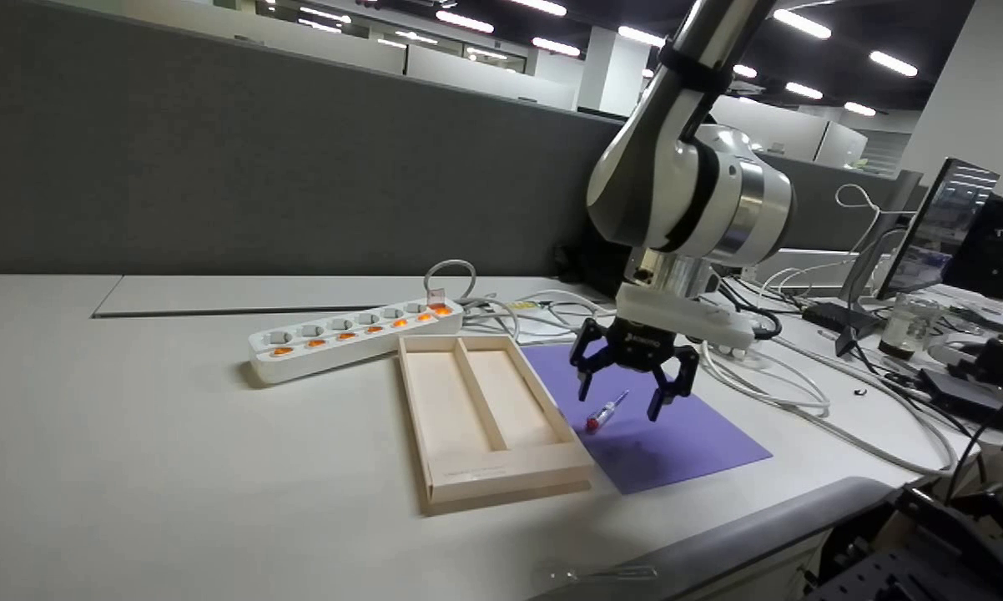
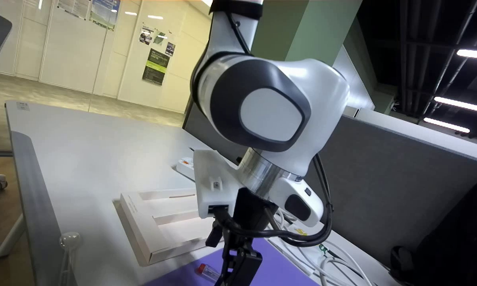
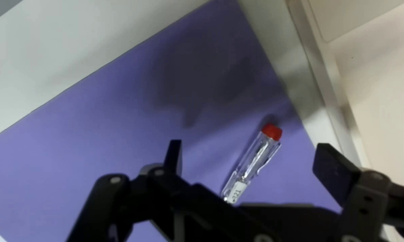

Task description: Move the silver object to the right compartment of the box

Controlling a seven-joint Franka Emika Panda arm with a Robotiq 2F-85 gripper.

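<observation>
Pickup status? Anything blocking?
Black two-finger gripper open, holding nothing. Clear-handled, red-capped screwdriver on purple sheet. Light-wood tray's low side wall likely needs clearing.

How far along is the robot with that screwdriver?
Looks done: the open end effector is near the screwdriver. Seemingly under way: the grasp; fingers spread either side of it in the wrist view. Left: gripping it, lifting it off the purple sheet and placing it in the right compartment of the box.
</observation>
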